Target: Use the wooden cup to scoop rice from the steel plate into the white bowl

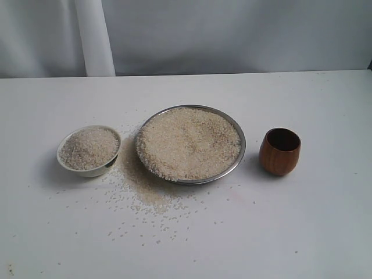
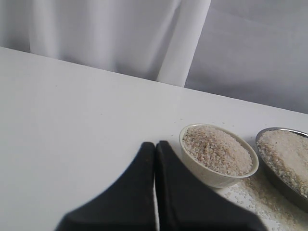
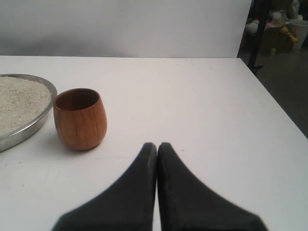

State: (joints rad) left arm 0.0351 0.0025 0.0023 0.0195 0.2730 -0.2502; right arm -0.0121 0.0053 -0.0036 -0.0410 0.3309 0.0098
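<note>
The steel plate (image 1: 237, 160) sits mid-table, heaped with rice (image 1: 189, 142). Left of it stands the white bowl (image 1: 93, 171), also full of rice. The wooden cup (image 1: 279, 152) stands upright and empty to the plate's right. Neither arm shows in the exterior view. In the left wrist view my left gripper (image 2: 155, 145) is shut and empty, apart from the bowl (image 2: 211, 176) and the plate's rim (image 2: 281, 185). In the right wrist view my right gripper (image 3: 157, 146) is shut and empty, a short way from the cup (image 3: 79, 118) and the plate (image 3: 26, 132).
Spilled rice (image 1: 142, 189) lies scattered on the white table (image 1: 290, 232) between the bowl and the plate and toward the front edge. A white curtain (image 1: 203, 35) hangs behind the table. The table's right edge (image 3: 276, 103) drops off to the floor.
</note>
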